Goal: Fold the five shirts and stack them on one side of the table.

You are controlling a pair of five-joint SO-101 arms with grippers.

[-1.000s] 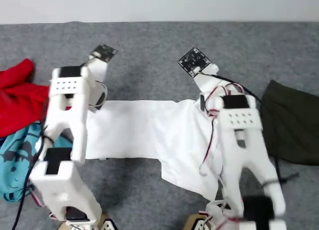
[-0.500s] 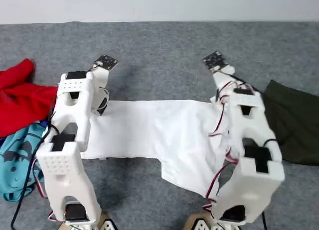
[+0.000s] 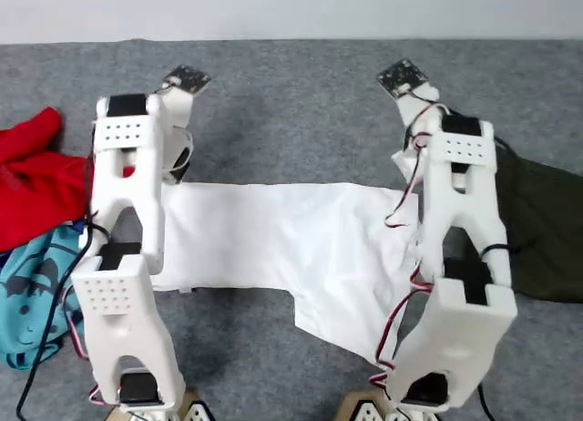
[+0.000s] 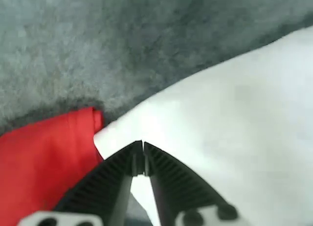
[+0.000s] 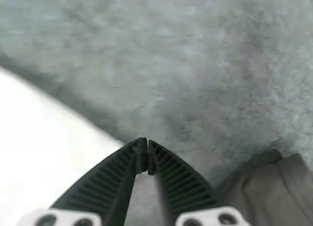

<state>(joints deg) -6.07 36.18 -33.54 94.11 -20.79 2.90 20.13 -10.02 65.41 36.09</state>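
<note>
High view — the white shirt [image 3: 273, 234] lay spread across the middle of the grey table [image 3: 291, 93], with the red shirt [image 3: 36, 179] and teal shirt [image 3: 27, 284] heaped at the left side and the dark shirt [image 3: 537, 230] at the right. Left wrist view: the left gripper [image 4: 143, 146] had its jaws pressed together at the white shirt's corner, the red shirt just beside. Right wrist view: the right gripper [image 5: 146, 142], jaws likewise closed, sat at the white shirt's edge over bare table — the dark shirt near.

Bright, even light falls from above. Shadows on the table [image 3: 291, 84] are faint and soft. The white shirt [image 3: 264, 239] is washed out, nearly featureless.
</note>
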